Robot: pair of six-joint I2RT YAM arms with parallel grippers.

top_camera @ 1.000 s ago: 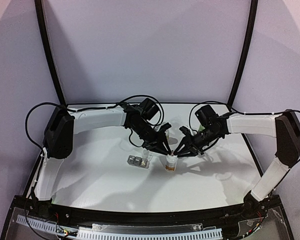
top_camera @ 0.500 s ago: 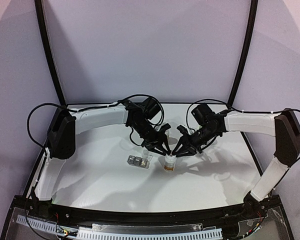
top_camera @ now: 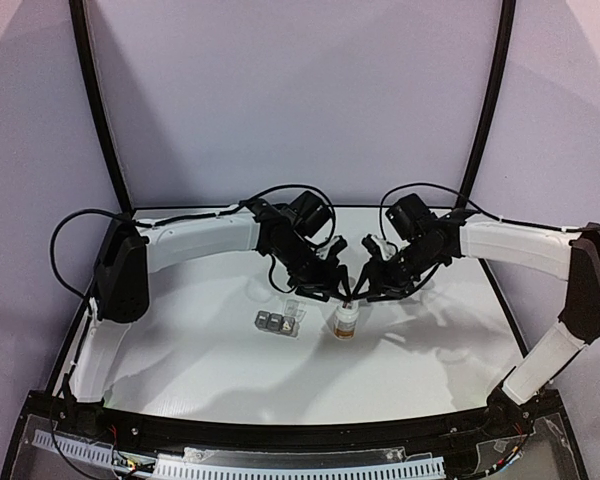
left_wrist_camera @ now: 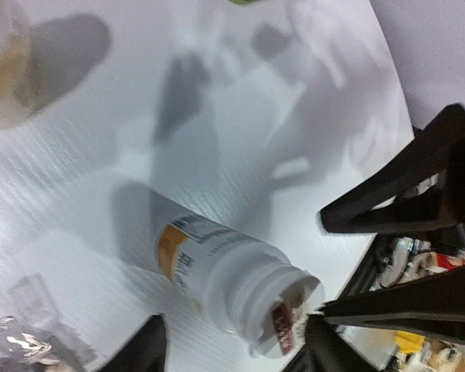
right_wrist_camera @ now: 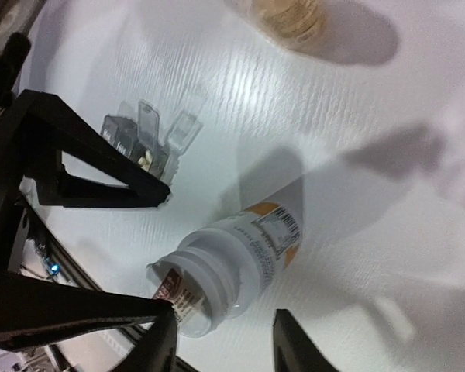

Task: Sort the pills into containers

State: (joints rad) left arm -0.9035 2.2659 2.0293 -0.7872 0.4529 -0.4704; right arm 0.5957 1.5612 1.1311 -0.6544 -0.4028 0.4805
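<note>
a white table [top_camera: 210, 360] with a faint ribbed grain fills the floor of the scene, and near its middle a white bottle [top_camera: 346, 323] with an orange label stands upright, capless, its ridged neck bare and a scrap of red and white at its mouth [left_wrist_camera: 283, 329]. a blurred jar with amber contents [left_wrist_camera: 1, 66] sits well apart from it. pale lilac walls [top_camera: 300, 90] rise behind two curved black poles [top_camera: 98, 100].

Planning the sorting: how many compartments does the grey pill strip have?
3, joined in a row in the grey strip left of the white bottle: outer compartment, middle compartment, compartment nearest the bottle. None looks hidden.
</note>
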